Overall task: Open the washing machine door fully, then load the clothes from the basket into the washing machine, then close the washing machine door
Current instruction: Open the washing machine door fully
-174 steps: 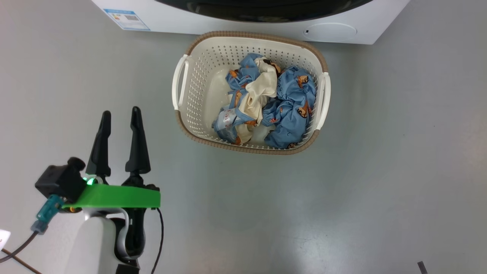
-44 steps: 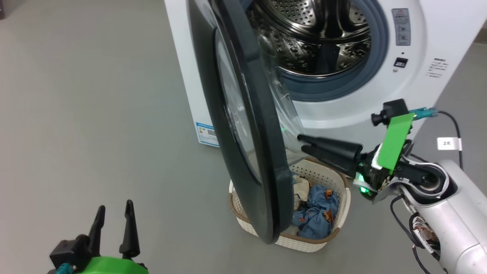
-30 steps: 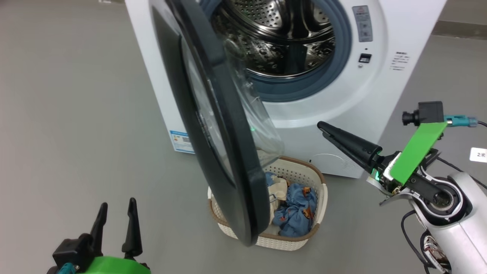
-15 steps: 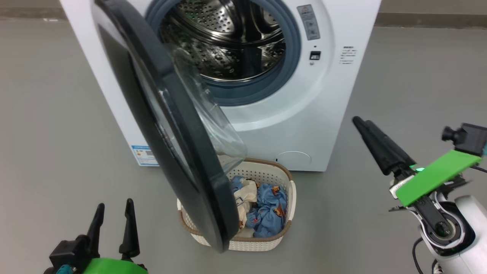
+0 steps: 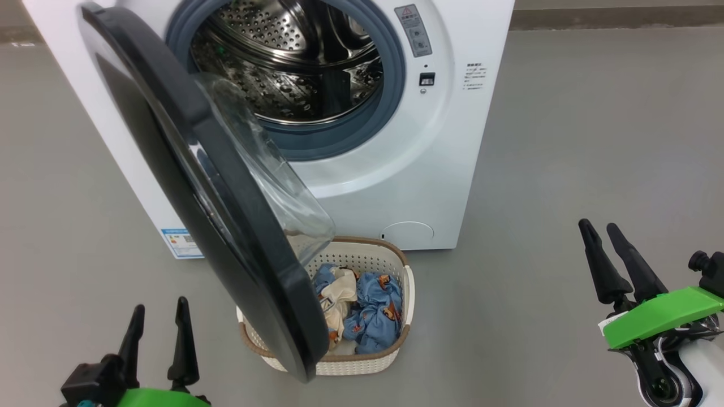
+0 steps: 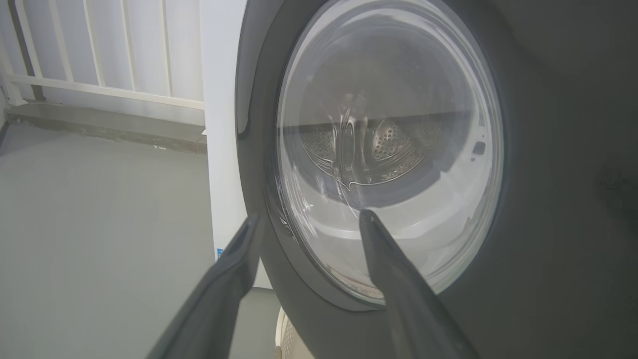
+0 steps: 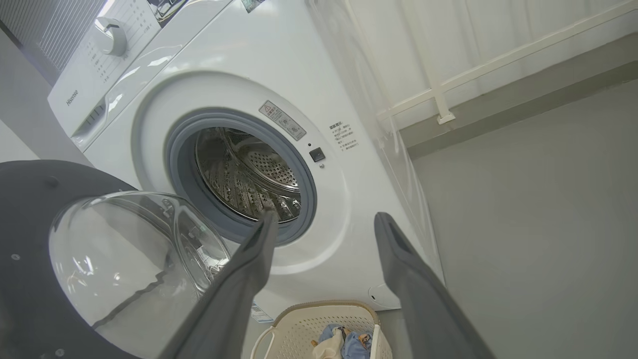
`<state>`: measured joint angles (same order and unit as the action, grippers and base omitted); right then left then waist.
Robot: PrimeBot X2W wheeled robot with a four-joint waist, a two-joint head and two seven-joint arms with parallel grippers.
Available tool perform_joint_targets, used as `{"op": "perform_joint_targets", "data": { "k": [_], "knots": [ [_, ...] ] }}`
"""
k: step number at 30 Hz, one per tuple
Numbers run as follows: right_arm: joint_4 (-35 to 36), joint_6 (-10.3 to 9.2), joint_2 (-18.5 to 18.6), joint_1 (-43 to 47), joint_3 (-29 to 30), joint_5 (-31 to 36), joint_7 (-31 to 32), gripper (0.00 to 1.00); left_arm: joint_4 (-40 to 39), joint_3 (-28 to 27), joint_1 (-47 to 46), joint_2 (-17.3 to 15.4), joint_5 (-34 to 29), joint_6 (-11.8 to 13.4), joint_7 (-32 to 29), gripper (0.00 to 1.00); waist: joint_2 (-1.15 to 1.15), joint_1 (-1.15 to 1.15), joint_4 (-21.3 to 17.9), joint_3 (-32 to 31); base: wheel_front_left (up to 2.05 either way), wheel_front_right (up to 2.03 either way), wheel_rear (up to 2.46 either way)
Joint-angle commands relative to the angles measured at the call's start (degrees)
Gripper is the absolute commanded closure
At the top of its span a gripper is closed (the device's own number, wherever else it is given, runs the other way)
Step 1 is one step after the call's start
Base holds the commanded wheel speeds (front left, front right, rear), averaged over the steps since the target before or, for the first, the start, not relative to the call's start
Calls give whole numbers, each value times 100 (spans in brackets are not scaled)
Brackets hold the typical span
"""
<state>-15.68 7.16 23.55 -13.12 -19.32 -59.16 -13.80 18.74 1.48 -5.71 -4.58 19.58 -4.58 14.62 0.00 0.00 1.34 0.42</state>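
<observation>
The washing machine door point(image 5: 254, 282) stands partly open. Its black rim hides the left of the basket point(image 5: 367, 362) and part of the clothes point(image 5: 373, 316), on the floor against the washing machine point(image 5: 452, 158) front. The left gripper point(image 5: 160, 305) and right gripper point(image 5: 597, 226) gape wide and empty. The right one, at the door moments ago, has drawn well clear.

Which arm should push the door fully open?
Right, probably: the right gripper is open on the inner, glass-bowl side of the washing machine door and can push it wider; the left gripper faces the outer side.
</observation>
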Motion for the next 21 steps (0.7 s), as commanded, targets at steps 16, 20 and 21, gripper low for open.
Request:
{"op": "perform_joint_targets", "data": {
  "k": [16,20,21],
  "knots": [
    [-552,33,-769,147,1109,2647,-118,0,-274,-191,38,-91,-212,30,38,0,0,0,-111,-43,0,0,0],
    [-586,33,-865,237,1219,2876,-119,0,-261,-197,39,-85,-211,39,38,0,0,0,-84,-67,0,0,0],
    [-594,33,-881,253,1239,2907,-119,0,-257,-197,40,-83,-208,41,38,0,0,0,-77,-72,0,0,0]
  ]
}}
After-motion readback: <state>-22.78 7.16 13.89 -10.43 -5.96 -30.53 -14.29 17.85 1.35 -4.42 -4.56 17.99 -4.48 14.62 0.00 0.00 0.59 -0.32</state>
